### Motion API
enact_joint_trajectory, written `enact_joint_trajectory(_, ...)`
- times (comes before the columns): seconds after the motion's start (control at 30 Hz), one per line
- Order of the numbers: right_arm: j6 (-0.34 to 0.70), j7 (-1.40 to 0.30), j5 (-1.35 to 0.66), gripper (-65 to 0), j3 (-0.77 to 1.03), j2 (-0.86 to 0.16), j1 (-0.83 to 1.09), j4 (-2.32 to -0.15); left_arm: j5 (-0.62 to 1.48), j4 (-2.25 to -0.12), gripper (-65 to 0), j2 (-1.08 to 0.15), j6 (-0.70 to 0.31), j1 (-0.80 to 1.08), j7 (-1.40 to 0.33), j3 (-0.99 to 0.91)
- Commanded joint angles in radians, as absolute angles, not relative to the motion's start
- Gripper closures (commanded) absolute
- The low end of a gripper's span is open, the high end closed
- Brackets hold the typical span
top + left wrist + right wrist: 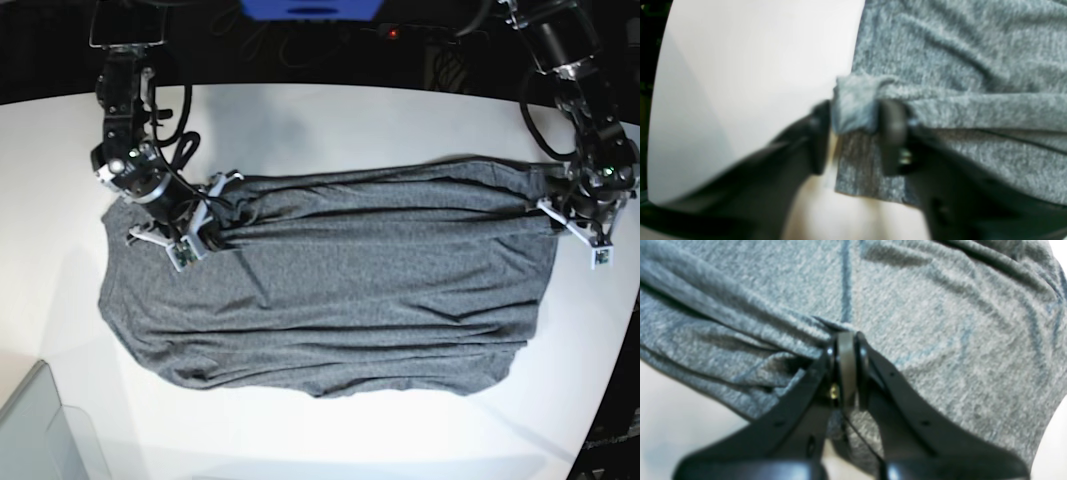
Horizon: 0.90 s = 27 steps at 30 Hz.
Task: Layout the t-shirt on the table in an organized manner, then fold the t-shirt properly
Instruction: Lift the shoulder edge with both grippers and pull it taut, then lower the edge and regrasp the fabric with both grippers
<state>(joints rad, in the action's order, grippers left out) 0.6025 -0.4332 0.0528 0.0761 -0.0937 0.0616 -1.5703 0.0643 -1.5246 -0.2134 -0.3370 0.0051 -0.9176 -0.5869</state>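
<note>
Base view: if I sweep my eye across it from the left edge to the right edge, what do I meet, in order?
Bare white table → right gripper pinching the grey t-shirt → the broad spread of the shirt → left gripper at the shirt's far edge → a strip of table again.

The left gripper [853,133] is standing with its two dark fingers [893,136] parted, a bunched fold of grey cloth sitting in the gap between them. Its arm is reaching down from the far edge of the base view's right side, wrist bent inward. The right gripper [846,366] is pinching with its jaws pressed tight together, cloth gathered just ahead of the tips. Its arm is descending on the opposite side, angled inward.
</note>
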Motion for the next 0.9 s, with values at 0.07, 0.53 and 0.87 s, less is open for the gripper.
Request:
enact_joint_trajectory(0.07, 0.599, -0.407, 0.041, -6.1, 0.085, -0.094, 0.050, -1.587, 0.068, -1.552, -29.2, -0.223, -0.332, -0.002, -0.903, -0.590)
enact_joint_trajectory(0.53, 0.599, -0.403, 0.039, -28.8, 0.087, -0.099, 0.076, -1.595, 0.076, -1.715, -29.8, -0.199, -0.340, 0.076, -1.035, -0.659)
enact_joint_trajectory(0.87, 0.599, -0.406, 0.038, -28.8, 0.087, -0.099, 0.099, -1.596, 0.079, -1.702, -43.3, -0.189, -0.340, 0.033, -1.033, -0.743)
